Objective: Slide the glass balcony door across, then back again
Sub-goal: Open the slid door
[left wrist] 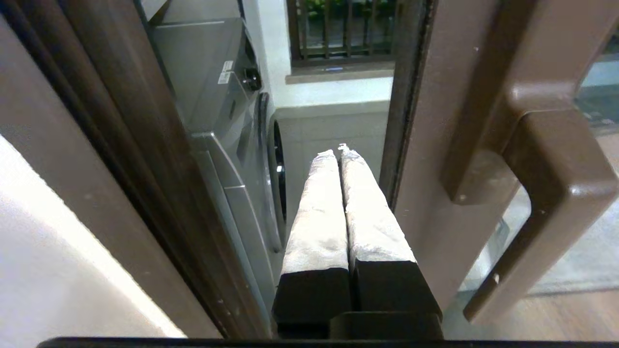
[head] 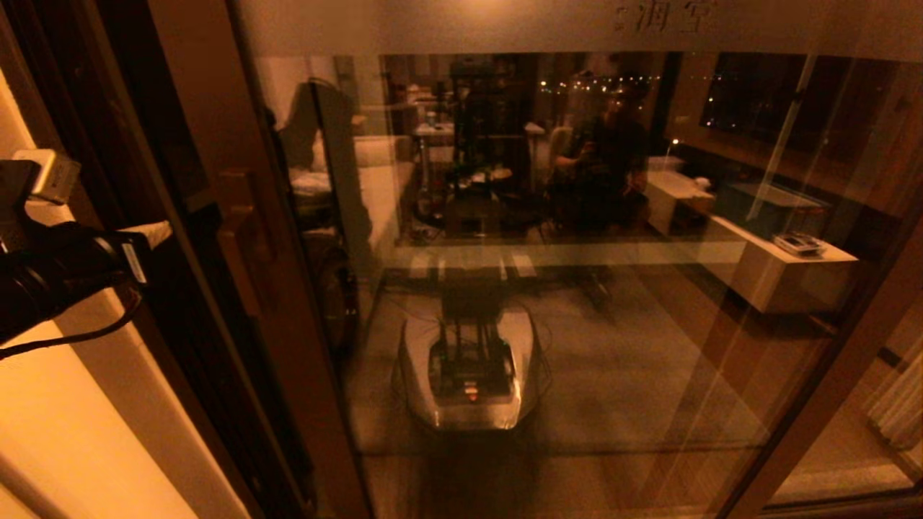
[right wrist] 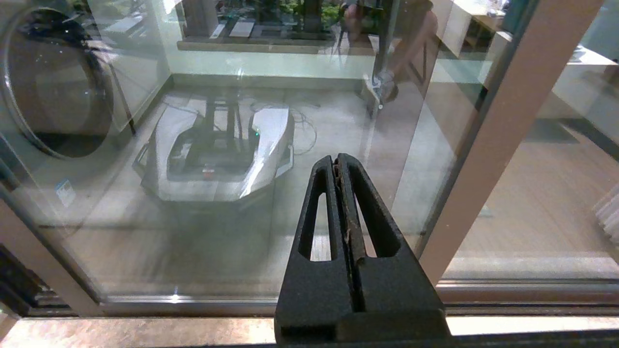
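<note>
The glass balcony door [head: 591,346] fills the head view, with a frosted top band carrying characters and a brown wooden stile [head: 209,108] on its left edge. Its bar handle [head: 241,238] sits on that stile. My left gripper [head: 159,232] is shut, its white-wrapped fingertips reaching into the narrow gap between the dark jamb [left wrist: 121,145] and the door's edge [left wrist: 435,159]. In the left wrist view the gripper [left wrist: 340,151] lies just beside the stile, with the handle [left wrist: 556,188] apart from it. My right gripper [right wrist: 336,159] is shut and empty, facing the glass low down.
A grey washing machine [left wrist: 227,135] stands beyond the gap, under a window with railing bars [left wrist: 343,29]. The door's right stile [right wrist: 503,130] and the floor track [right wrist: 193,302] lie near the right gripper. The glass reflects the robot's base [head: 469,360].
</note>
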Motion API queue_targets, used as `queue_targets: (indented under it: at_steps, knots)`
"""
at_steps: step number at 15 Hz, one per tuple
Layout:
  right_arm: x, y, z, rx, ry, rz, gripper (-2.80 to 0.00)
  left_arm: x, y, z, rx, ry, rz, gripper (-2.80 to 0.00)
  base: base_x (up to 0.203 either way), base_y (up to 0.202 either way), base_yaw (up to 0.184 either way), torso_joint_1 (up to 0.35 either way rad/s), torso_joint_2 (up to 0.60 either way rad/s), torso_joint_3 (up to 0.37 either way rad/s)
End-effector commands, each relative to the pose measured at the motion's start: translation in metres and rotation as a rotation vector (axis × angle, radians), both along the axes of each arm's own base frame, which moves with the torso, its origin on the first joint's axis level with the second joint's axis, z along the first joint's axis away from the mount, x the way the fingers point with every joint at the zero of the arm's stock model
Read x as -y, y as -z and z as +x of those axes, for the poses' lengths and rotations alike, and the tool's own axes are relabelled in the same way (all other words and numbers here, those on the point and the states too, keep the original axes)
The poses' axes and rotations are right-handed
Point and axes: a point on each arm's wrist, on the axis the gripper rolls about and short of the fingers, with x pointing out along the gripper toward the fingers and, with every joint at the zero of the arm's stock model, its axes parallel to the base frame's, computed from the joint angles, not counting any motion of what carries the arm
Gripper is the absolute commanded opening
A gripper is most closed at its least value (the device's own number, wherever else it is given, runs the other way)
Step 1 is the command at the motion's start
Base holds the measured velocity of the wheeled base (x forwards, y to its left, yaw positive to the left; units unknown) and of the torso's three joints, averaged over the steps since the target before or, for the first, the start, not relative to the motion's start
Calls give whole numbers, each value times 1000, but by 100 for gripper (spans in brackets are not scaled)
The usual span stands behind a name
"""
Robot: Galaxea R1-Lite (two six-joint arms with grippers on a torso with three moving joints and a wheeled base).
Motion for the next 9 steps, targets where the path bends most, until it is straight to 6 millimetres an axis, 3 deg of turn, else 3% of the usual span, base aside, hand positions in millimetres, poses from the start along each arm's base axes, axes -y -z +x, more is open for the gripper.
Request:
queue_targets:
  at_steps: [1,9]
  knots:
    - [0,0,0,-1,-2,-1,-280,14,1,3,-2,27,1,-280,0,0,0,0,0,0]
    - [0,0,0,-1,0,-1,-280,47,4,9,-11,68,7,-280,0,0,0,0,0,0]
